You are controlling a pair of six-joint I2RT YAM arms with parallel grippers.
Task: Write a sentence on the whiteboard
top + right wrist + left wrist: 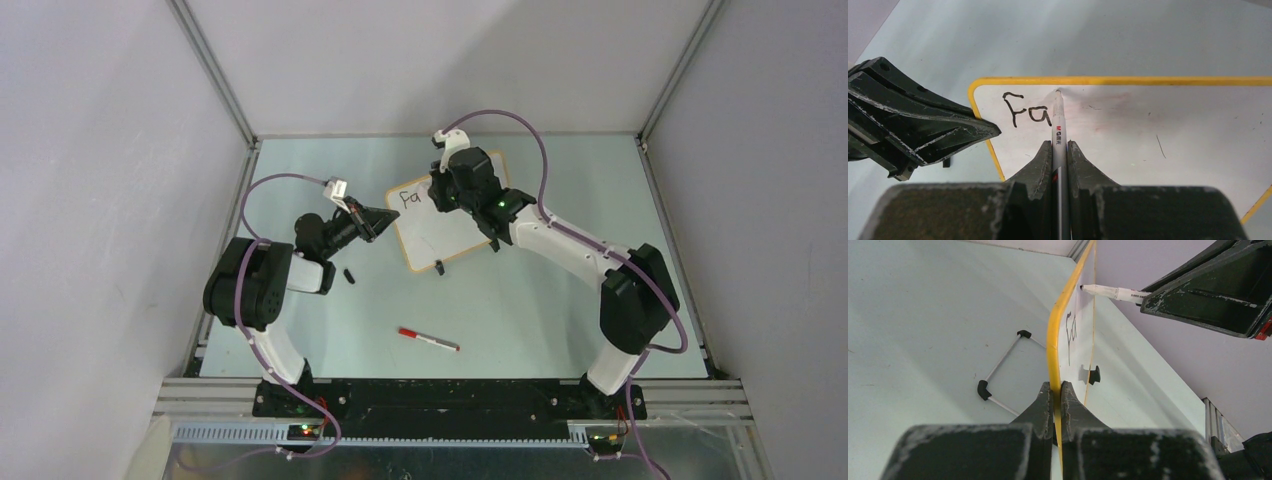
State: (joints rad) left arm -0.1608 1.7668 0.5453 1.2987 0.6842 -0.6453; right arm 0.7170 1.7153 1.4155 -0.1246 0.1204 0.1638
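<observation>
So far the sentence (1025, 110) is only "Fa", two black letters in the top left corner of the whiteboard (1173, 130), just beneath its yellow frame (1148, 80); the remainder of the white face is bare but for faint smudges. The writing step is in hand and, I judge, barely begun. The marker (1058, 120) is clenched in my right gripper (1059, 150), its long axis running straight out ahead of my wrist, its tip pointing away from me and meeting the board just right of the "a". The lettering runs left to right along the upper edge, which from above slants from near left to far right across the table (560, 300). My left gripper (1057, 390) is pinched tight on the board's left frame, steadying it; whether the board lies flat or leans on its wire stand (998, 367) I cannot tell. Next, I judge, comes a short stroke for the "i", with light, even pressure, then small shifts to the right, while my left arm holds the frame firm so the board does not slide. A red pen (428, 340) and a small black cap (350, 275) lie on the table nearer my bases, well apart from the board
</observation>
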